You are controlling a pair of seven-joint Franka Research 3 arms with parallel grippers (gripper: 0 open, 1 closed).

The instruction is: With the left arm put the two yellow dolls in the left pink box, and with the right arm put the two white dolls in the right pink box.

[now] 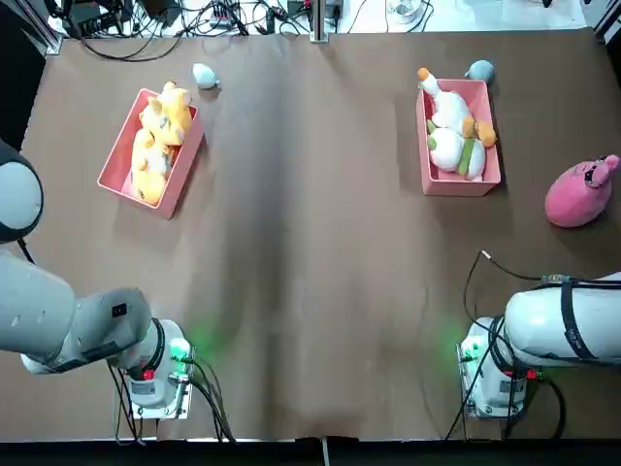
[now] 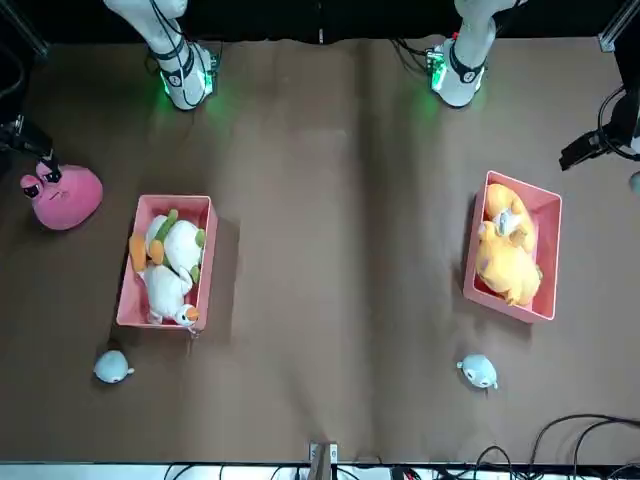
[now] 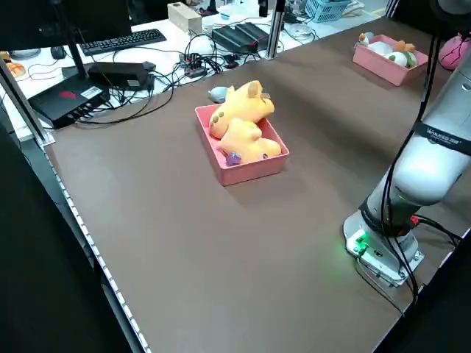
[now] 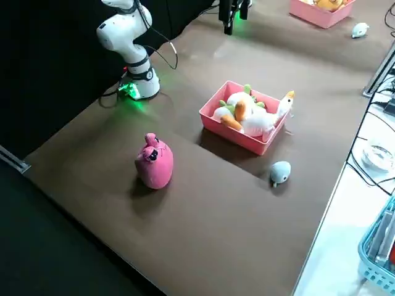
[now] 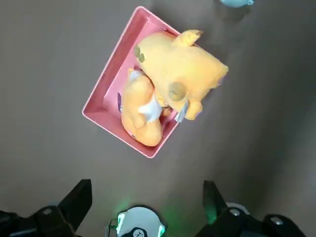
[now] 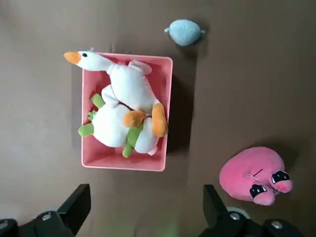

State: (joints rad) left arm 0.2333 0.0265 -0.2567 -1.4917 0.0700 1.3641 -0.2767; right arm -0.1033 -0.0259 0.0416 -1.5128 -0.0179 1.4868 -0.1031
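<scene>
The two yellow dolls lie in the left pink box at the far left of the table. One is at the far end and partly over the rim, the other at the near end. In the right pink box at the far right lie the two white dolls: the goose, its head over the far rim, and the plump one with green. High above the table, my left gripper is open and holds nothing. My right gripper, also high up, is open and holds nothing.
A round pink plush sits right of the right box. One small grey blob lies beyond the left box, another beyond the right box. Both arm bases stand at the near edge. Cables run along the far edge.
</scene>
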